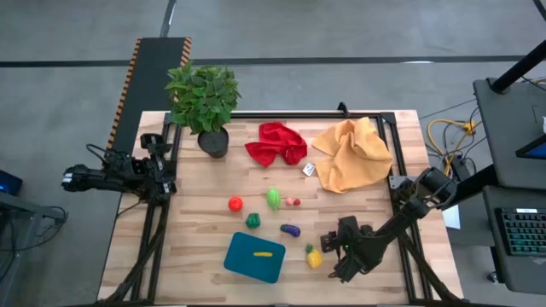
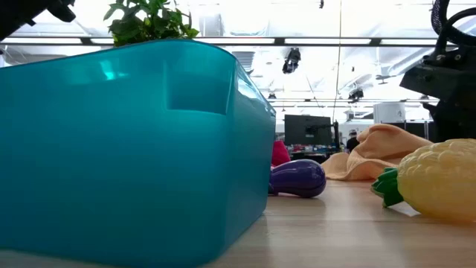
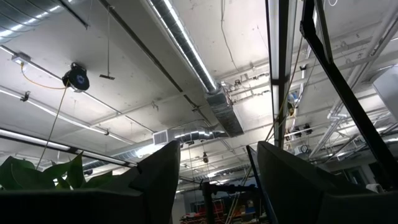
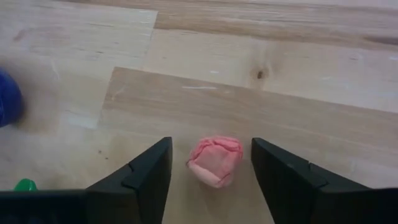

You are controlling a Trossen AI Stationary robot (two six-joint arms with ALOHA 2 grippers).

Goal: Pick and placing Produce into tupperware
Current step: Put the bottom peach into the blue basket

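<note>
Right gripper (image 1: 331, 246) hung low over the pale plank table (image 1: 196, 196), its dark fingers (image 4: 149, 171) apart and clamped on nothing. A lumpy, matte pink piece (image 4: 215, 161) lay framed between them. Just beside sat a knobbly yellow piece (image 1: 314, 256). The glossy teal tupperware (image 1: 243, 260), round-cornered, stood near the front edge and held a yellow piece (image 1: 263, 253). Left gripper (image 3: 214, 168) was parked at the table's left edge, fingers apart.

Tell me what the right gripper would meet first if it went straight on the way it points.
Most likely the pink produce piece, which sits centred between the open fingers of the right gripper in its wrist view. Bare table lies beyond; the gap is hard to judge.
</note>
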